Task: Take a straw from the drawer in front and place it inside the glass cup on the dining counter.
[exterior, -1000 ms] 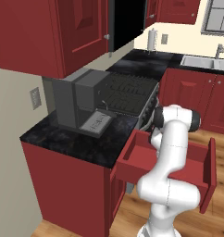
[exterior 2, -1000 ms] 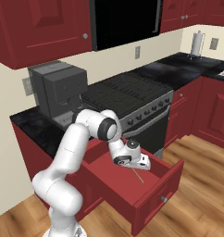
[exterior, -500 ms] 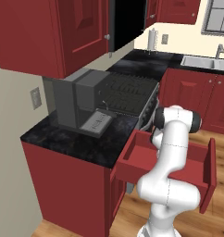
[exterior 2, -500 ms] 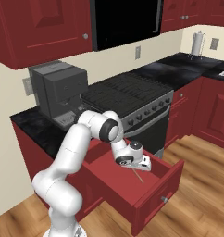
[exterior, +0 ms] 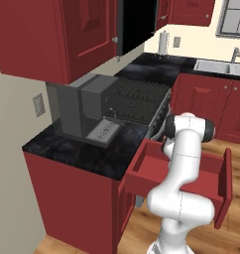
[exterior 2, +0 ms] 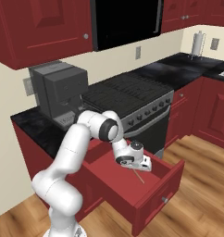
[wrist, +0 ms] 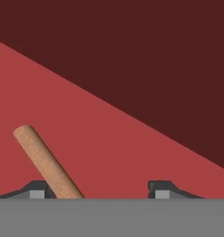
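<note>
I've got gripper [exterior 2: 133, 167] down in open drawer [exterior 2: 153, 194], jaws apart, nothing clamped yet. Straw [wrist: 46, 162] lying on drawer floor, hard against one fingertip [wrist: 36, 189], off-centre. Risk: closing now could nudge it sideways, roll it clear, pinch air.

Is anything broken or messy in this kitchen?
Nothing looks broken or spilled. The drawer is pulled wide open, but that is on purpose. The straw lies off to one side between the end effector's fingertips, right beside one and far from the other.
</note>
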